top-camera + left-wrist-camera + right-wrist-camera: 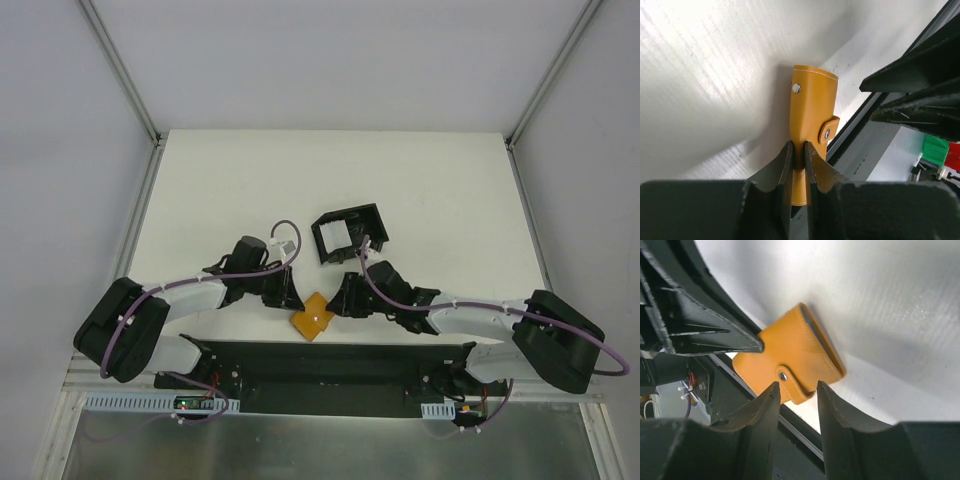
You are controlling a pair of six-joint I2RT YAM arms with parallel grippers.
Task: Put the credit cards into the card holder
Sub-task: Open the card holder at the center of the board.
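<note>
Left gripper [799,148] pinches wallet [813,102] (near end hidden).

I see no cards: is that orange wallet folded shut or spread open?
Folded: the wallet shows a single outer face, with its strap wrapped round the edge.

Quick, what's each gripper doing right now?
Left gripper: shut on the wallet.
Right gripper: open, holding nothing.
</note>
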